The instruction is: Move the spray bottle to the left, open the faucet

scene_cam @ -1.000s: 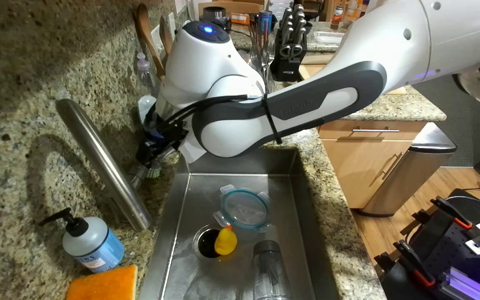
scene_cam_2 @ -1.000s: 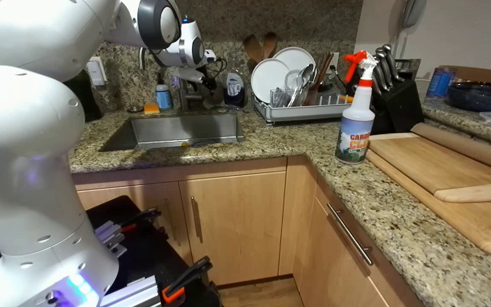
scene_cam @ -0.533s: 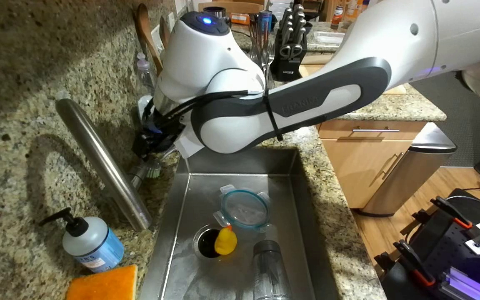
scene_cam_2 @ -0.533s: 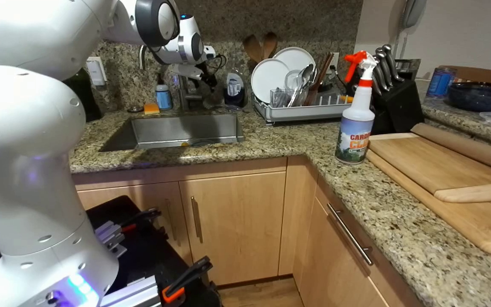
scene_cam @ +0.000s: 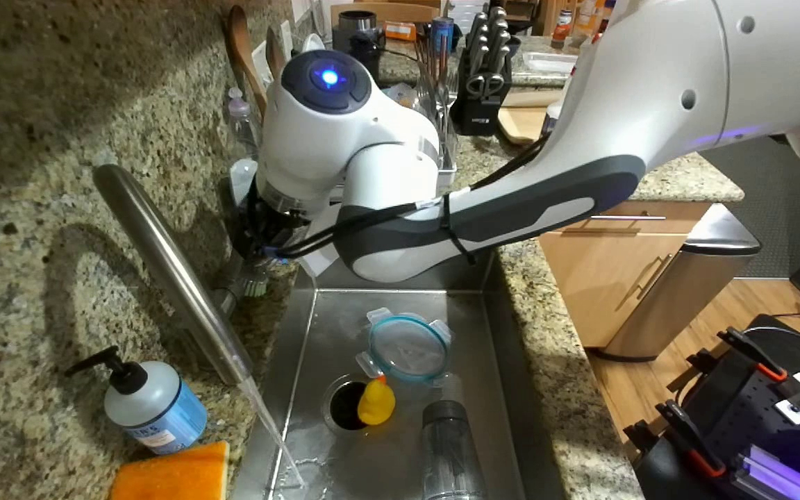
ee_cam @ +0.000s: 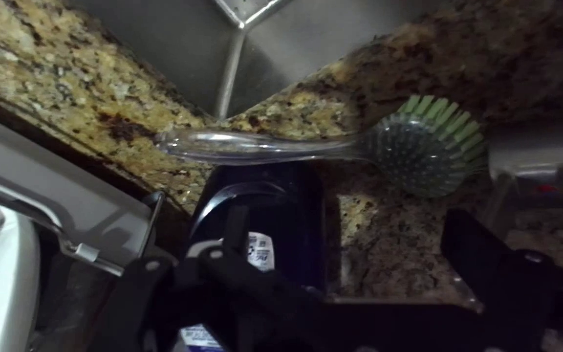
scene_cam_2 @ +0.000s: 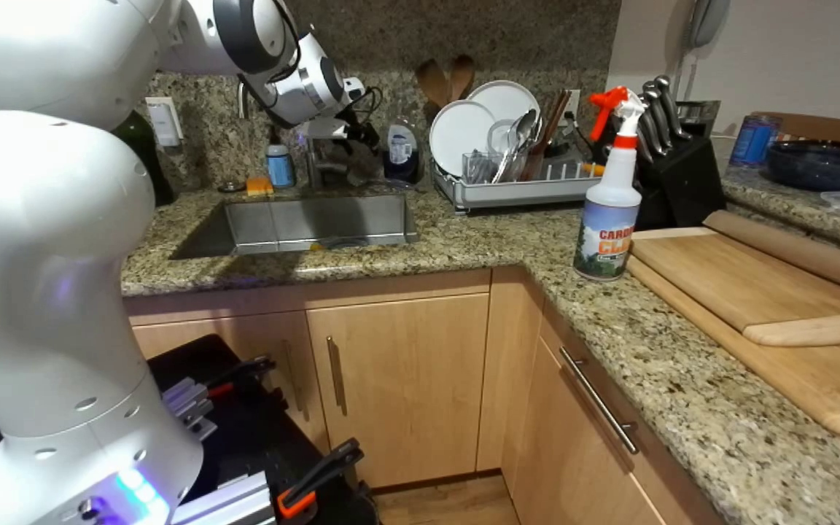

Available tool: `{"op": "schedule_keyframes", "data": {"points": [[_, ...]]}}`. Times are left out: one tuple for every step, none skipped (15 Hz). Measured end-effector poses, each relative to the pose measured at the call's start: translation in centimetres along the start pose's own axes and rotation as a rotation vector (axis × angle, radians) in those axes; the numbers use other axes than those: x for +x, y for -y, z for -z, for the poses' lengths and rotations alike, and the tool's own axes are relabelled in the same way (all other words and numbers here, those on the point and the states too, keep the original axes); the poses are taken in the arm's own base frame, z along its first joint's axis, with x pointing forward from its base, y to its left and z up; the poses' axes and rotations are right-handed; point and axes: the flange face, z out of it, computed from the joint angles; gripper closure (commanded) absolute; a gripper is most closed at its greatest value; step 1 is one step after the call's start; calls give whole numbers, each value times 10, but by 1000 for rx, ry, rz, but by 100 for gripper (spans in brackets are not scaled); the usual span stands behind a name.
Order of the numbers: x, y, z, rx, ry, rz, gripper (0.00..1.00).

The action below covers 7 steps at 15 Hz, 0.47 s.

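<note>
At the left, by the rear edge of the desk (scene_cam_2: 653, 350), the faucet (scene_cam: 174, 274) has just started to run: half a second ago its mouth was dry, and now water (scene_cam: 268, 420) falls into the sink (scene_cam: 344, 333). That half of the task looks done. Next to the right, the claw (ee_cam: 347, 220) is released, its jaws spread wide with nothing gripped. One finger hangs close to the faucet's steel body; whether they touch cannot be told. The brush (ee_cam: 320, 148) lies by the sink's rear corner, the dark bottle (scene_cam_2: 401, 149) stands just beside the claw, and the dish rack (scene_cam_2: 529, 193) follows along the rear edge, so room is tight there, with the wall (scene_cam_2: 464, 29) behind. Backing off upward and over the sink, toward the front edge, seems the safer way. Farther right, the spray bottle (scene_cam_2: 613, 197) stands upright near the desk's inner front corner, just beside the cutting boards (scene_cam_2: 726, 273), and has not shifted. Whether it has had its leftward move cannot be told; between it and the dish rack a stretch of desk would give room for a slide.
</note>
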Motion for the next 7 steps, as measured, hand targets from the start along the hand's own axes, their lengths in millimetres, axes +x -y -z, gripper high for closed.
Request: {"op": "schedule_keyframes", "data": {"points": [[1, -3, -1, -33, -25, -2, 0], [1, -6, -2, -58, -46, -9, 0], [2, -9, -3, -74, -65, -20, 0], [2, -11, -4, -76, -77, -34, 0], [1, -11, -5, -72, -83, -40, 0], [1, -11, -6, -70, -85, -43, 0], [0, -11, -7, -68, -86, -44, 0]]}}
